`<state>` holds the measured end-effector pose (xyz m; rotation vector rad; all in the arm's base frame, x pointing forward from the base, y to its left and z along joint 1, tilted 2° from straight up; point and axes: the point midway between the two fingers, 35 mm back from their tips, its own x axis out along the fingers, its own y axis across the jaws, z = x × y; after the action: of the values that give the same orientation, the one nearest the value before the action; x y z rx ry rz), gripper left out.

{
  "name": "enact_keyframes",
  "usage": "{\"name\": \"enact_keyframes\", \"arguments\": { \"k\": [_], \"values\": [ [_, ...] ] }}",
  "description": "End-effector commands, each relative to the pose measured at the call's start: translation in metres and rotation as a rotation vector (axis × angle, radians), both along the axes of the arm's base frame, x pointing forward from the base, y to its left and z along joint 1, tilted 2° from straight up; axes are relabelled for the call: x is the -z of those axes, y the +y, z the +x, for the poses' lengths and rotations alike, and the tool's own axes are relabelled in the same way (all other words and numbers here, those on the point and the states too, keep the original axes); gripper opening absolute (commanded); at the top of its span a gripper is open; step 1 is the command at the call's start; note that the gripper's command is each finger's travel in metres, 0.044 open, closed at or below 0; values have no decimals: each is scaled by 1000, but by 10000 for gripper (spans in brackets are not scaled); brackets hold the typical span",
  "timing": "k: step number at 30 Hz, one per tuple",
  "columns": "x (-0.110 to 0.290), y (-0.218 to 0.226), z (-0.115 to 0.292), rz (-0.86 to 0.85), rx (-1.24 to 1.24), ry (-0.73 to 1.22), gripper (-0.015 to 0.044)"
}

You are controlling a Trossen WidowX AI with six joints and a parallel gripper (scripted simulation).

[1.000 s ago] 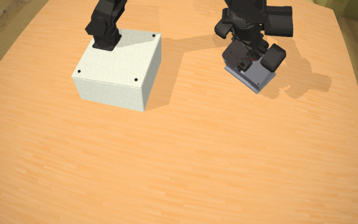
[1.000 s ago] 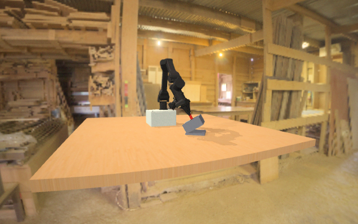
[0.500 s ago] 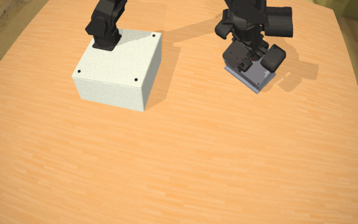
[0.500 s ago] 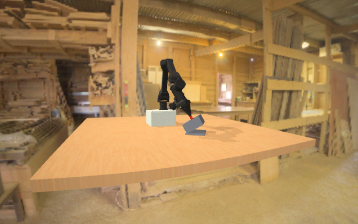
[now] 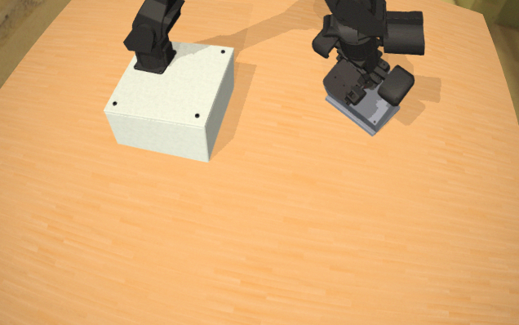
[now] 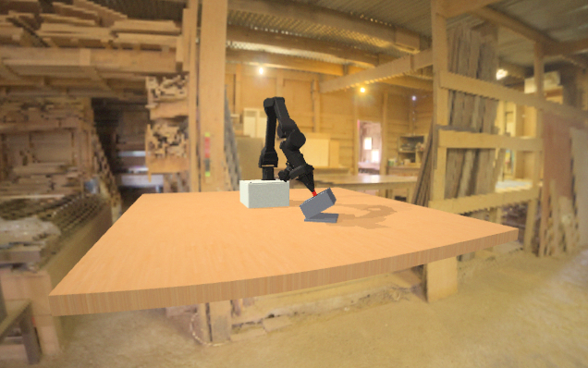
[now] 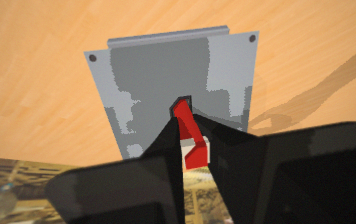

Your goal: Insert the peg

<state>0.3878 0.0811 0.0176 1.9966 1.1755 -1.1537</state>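
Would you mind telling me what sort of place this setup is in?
Likely a timber workshop or lumber barn: stacked planks on the left, heavy wooden posts and beams, a sawdust-like floor beneath the wooden table.

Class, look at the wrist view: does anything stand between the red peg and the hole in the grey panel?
Nothing visible does. The red peg, gripped by the fingers, has its tip at the hole in the grey panel.
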Motion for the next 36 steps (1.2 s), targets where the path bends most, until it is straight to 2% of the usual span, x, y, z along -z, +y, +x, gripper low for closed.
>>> {"name": "enact_keyframes", "arguments": {
  "k": [1, 16, 32, 33, 36],
  "values": [
    [3, 3, -1, 6, -4, 6, 0],
    [2, 1, 0, 0, -1, 0, 0],
    [-1, -1, 0, 0, -1, 1, 420],
    [-3, -2, -1, 0, -1, 1, 440],
    [-9, -5, -2, 0, -1, 3, 440]
  ]
}}
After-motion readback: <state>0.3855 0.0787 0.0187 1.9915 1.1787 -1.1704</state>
